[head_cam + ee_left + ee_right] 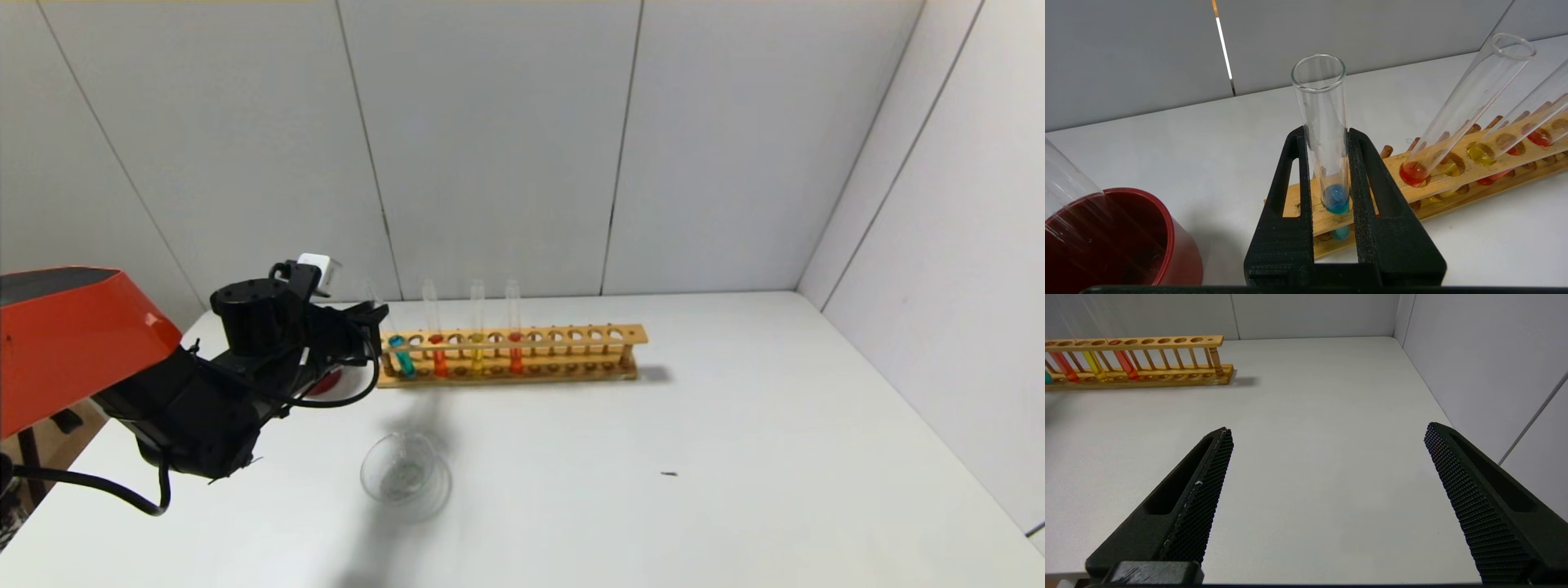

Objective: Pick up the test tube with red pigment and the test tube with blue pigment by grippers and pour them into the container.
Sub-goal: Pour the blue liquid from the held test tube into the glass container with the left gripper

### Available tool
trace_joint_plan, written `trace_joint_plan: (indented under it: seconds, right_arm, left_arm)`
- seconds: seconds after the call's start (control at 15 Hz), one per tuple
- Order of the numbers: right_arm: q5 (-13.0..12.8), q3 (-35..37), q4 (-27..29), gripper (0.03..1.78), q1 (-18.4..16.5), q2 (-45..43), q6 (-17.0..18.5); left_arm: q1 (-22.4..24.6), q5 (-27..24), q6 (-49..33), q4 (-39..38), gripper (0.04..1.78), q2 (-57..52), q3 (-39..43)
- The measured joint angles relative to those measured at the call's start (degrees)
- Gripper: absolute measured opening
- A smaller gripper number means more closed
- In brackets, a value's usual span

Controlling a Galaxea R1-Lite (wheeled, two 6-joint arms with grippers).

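The test tube with blue pigment [1323,122] stands tilted in the end hole of the wooden rack [571,335]; it also shows in the head view [400,359]. My left gripper [1327,134] is shut on it, with both black fingers pressed against the glass above the liquid, and sits at the rack's left end [377,314]. Two reddish tubes [438,351] [514,347] stand in the rack; the nearer one [1453,118] is next to the blue tube. The clear glass container [363,474] sits on the table in front of the rack. My right gripper [1327,428] is open, empty and parked over bare table.
A yellow-liquid tube [477,351] stands between the two reddish tubes. A dark red cup [1126,237] stands just left of the rack, close to my left gripper, with a clear tube leaning in it. Grey walls close in behind and on the right.
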Motion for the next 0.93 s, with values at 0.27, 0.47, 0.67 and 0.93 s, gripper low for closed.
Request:
trace_joint_plan:
  seconds: [0.27, 0.47, 0.67, 0.93]
  right_arm:
    - [0.00, 0.00, -0.02, 1.71, 0.00, 0.00, 0.00]
    - [0.02, 0.00, -0.02, 1.71, 0.00, 0.00, 0.00]
    - [0.00, 0.00, -0.02, 1.71, 0.00, 0.00, 0.02]
    - [0.02, 0.00, -0.02, 1.71, 0.00, 0.00, 0.02]
  left_arm:
    - [-0.18, -0.27, 3.27, 0.44, 0.32, -0.30, -0.61]
    - [-0.57, -0.35, 4.56, 2.65, 0.32, -0.37, -1.74]
    - [-1.46, 0.00, 4.75, 5.45, 0.32, -0.78, -3.25]
    - [-2.73, 0.22, 4.71, 9.14, 0.32, -2.71, -4.55]
